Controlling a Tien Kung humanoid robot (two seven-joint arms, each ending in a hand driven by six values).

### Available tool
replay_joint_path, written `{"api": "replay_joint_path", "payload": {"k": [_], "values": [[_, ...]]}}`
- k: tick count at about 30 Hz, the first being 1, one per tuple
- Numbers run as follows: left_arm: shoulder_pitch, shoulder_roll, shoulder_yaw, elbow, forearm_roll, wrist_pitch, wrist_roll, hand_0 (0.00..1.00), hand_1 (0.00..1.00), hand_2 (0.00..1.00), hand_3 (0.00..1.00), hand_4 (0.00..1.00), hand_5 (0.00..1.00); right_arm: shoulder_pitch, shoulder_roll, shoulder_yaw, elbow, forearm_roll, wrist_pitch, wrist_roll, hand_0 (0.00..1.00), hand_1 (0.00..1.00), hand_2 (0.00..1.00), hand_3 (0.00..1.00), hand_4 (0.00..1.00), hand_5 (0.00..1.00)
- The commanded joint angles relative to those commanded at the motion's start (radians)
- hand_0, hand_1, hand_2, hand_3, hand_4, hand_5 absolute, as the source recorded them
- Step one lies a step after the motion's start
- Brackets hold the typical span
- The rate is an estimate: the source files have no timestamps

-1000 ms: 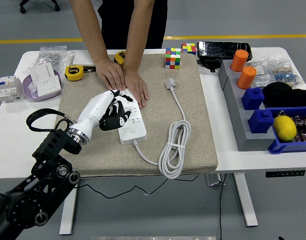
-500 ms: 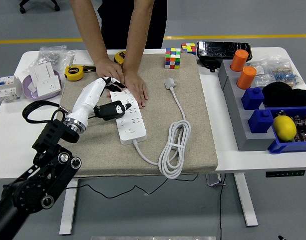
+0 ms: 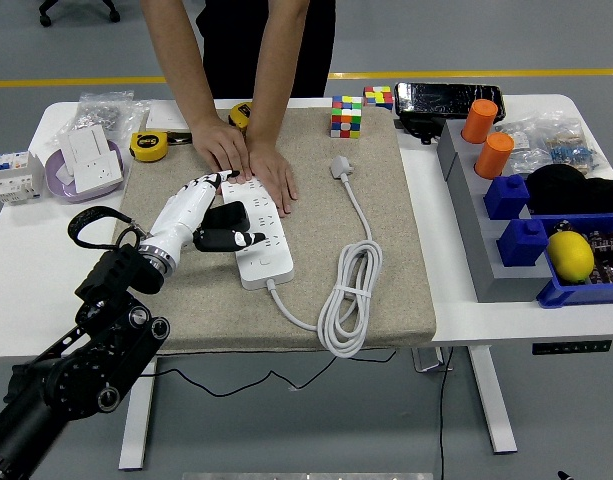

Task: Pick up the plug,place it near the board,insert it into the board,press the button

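Note:
A white power strip (image 3: 263, 246) lies on the beige mat (image 3: 386, 240), with its white cord coiled (image 3: 350, 300) to the right and ending in a white plug (image 3: 342, 167). My left hand (image 3: 218, 226), white with black fingertips, is open beside a black plug (image 3: 224, 214) at the strip's left edge, about halfway along it. I cannot tell whether the plug's pins are in a socket. A person at the far side presses both hands (image 3: 256, 160) flat on the strip's far end.
Two colour cubes (image 3: 347, 115) stand at the mat's far edge. A yellow tape measure (image 3: 149, 146) and a purple bowl of white sockets (image 3: 86, 165) sit at the left. Grey and blue bins with orange cylinders (image 3: 486, 135) and a lemon (image 3: 571, 255) fill the right.
My left hand pulled back left off the top of the strip, rose, then came down again beside the strip's left edge, no longer holding the black plug. The person's hands stayed put.

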Motion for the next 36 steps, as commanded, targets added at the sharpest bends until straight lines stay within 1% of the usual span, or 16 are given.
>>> {"api": "replay_joint_path", "payload": {"k": [3, 4, 9, 10, 15, 16, 21, 22, 27, 28, 33, 34, 36], "values": [[-0.005, -0.004, 0.000, 0.016, 0.003, 0.006, -0.003, 0.998, 0.998, 0.944, 0.930, 0.998, 0.379, 0.000, 0.000, 0.001, 0.000, -0.001, 0.000, -0.001, 0.840, 0.752, 0.740, 0.772, 0.998, 0.872], [-0.008, -0.009, -0.001, 0.031, 0.005, 0.011, -0.005, 0.956, 0.958, 0.863, 0.853, 0.998, 0.367, 0.000, 0.000, 0.001, 0.000, -0.001, 0.000, -0.001, 0.839, 0.752, 0.740, 0.773, 0.998, 0.870], [-0.015, -0.017, -0.006, 0.061, 0.011, 0.019, -0.004, 0.956, 0.958, 0.863, 0.853, 0.998, 0.367, 0.000, 0.000, 0.001, 0.000, -0.001, 0.000, -0.001, 0.839, 0.752, 0.740, 0.773, 0.998, 0.870], [-0.016, -0.019, -0.006, 0.063, 0.013, 0.019, -0.002, 0.907, 0.904, 0.802, 0.797, 0.998, 0.361, 0.000, 0.000, 0.002, 0.000, -0.001, 0.000, -0.001, 0.840, 0.752, 0.740, 0.773, 0.998, 0.869], [-0.022, -0.024, -0.011, 0.080, 0.019, 0.028, 0.004, 0.907, 0.904, 0.802, 0.797, 0.998, 0.361, 0.002, 0.001, 0.001, 0.000, -0.001, 0.000, 0.000, 0.840, 0.752, 0.740, 0.773, 0.998, 0.869], [-0.024, -0.024, -0.012, 0.084, 0.023, 0.032, 0.004, 0.865, 0.861, 0.760, 0.722, 0.910, 0.340, 0.002, 0.001, 0.001, 0.000, -0.001, 0.000, 0.000, 0.840, 0.752, 0.740, 0.773, 0.998, 0.868], [-0.034, -0.024, -0.021, 0.111, 0.052, 0.044, 0.007, 0.865, 0.861, 0.760, 0.722, 0.910, 0.340, 0.003, 0.001, 0.001, 0.000, 0.000, 0.000, 0.000, 0.840, 0.752, 0.740, 0.773, 0.998, 0.868], [-0.036, -0.024, -0.022, 0.116, 0.058, 0.045, 0.006, 0.829, 0.841, 0.724, 0.584, 0.770, 0.275, 0.003, 0.001, 0.001, 0.000, 0.000, 0.000, 0.000, 0.839, 0.752, 0.740, 0.773, 0.998, 0.867], [-0.042, -0.024, -0.029, 0.132, 0.091, 0.054, 0.009, 0.829, 0.841, 0.724, 0.584, 0.770, 0.275, 0.002, 0.001, 0.001, 0.000, -0.002, 0.000, -0.001, 0.839, 0.752, 0.740, 0.773, 0.998, 0.867], [-0.042, -0.024, -0.031, 0.135, 0.099, 0.054, 0.010, 0.773, 0.785, 0.589, 0.524, 0.520, 0.185, 0.001, 0.001, 0.001, 0.000, -0.003, 0.000, -0.001, 0.840, 0.752, 0.740, 0.773, 0.998, 0.867], [-0.045, -0.024, -0.033, 0.144, 0.116, 0.062, 0.012, 0.773, 0.785, 0.589, 0.524, 0.520, 0.185, 0.001, 0.000, 0.000, 0.000, -0.005, 0.001, -0.001, 0.840, 0.752, 0.740, 0.773, 0.998, 0.867], [-0.046, -0.024, -0.034, 0.146, 0.117, 0.064, 0.012, 0.684, 0.624, 0.527, 0.483, 0.412, 0.160, 0.001, 0.000, -0.001, 0.000, -0.005, 0.001, -0.001, 0.840, 0.752, 0.740, 0.773, 0.998, 0.867], [-0.046, -0.024, -0.033, 0.146, 0.119, 0.066, 0.012, 0.684, 0.624, 0.527, 0.483, 0.412, 0.160, 0.001, -0.001, -0.002, 0.000, -0.004, 0.001, -0.001, 0.840, 0.752, 0.740, 0.773, 0.998, 0.867]]}}
